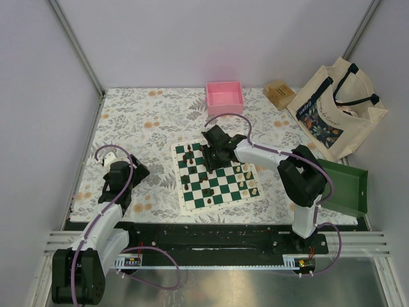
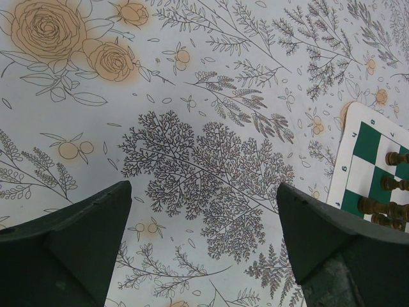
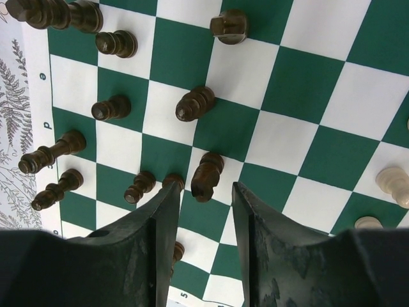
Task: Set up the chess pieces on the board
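The board [image 1: 220, 185] lies mid-table, dark chess pieces [image 1: 190, 179] along its left side and cream ones [image 1: 246, 179] along its right. My right gripper [image 1: 211, 157] hovers low over the board's far left part. In the right wrist view its jaws [image 3: 205, 195] stand apart with a dark knight's head between their tips. A dark pawn [image 3: 172, 182] sits against the left finger's outer side. Cream pieces [image 3: 391, 181] show at the right edge. My left gripper [image 2: 203, 188] is open over the flowered cloth, left of the board [image 2: 367, 144].
A pink tray [image 1: 224, 97] stands at the back centre, with a wooden box [image 1: 279, 94] and a tote bag [image 1: 335, 109] to its right. A green tray [image 1: 348, 185] sits at the right edge. Several dark pieces [image 2: 383, 208] line the board's near-left border.
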Robot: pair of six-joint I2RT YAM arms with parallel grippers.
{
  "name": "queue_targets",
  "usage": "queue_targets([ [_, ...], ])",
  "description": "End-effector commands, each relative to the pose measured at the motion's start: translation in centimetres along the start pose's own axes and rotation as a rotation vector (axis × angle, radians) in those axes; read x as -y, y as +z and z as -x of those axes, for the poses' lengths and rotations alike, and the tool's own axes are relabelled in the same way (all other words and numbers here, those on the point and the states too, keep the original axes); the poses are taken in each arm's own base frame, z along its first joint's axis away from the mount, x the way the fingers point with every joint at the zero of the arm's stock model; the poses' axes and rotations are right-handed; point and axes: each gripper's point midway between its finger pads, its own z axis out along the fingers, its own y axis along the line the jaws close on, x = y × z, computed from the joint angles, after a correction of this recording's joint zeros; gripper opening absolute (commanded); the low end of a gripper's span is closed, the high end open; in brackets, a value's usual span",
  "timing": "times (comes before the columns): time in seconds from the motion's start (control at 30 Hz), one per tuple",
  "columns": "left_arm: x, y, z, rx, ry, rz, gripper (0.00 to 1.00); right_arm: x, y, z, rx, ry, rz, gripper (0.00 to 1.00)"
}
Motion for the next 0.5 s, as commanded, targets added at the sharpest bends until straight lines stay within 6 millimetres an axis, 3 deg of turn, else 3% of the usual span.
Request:
queue_targets([
  [0.0, 1.6, -0.1, 2.2, 0.068, -0.012, -0.052, 0.99, -1.4, 0.1, 1.3, 0.033, -0.016, 0.027, 0.46],
  [0.13, 1.6, -0.1, 2.2, 0.068, -0.012, -0.051, 0.99, -1.5, 0.4, 1.2, 0.024, -0.014, 0.032, 0.41],
  [0.3, 1.6, -0.1, 2.2, 0.068, -0.012, -0.051, 0.99, -1.5, 0.2, 1.5, 0.034, -0.019, 0.031, 0.25],
  [0.47, 1.6, -0.1, 2.2, 0.066, -0.010, -0.051, 0.99, -1.7, -1.8, 2.1, 0.079, -0.026, 0.035, 0.16],
])
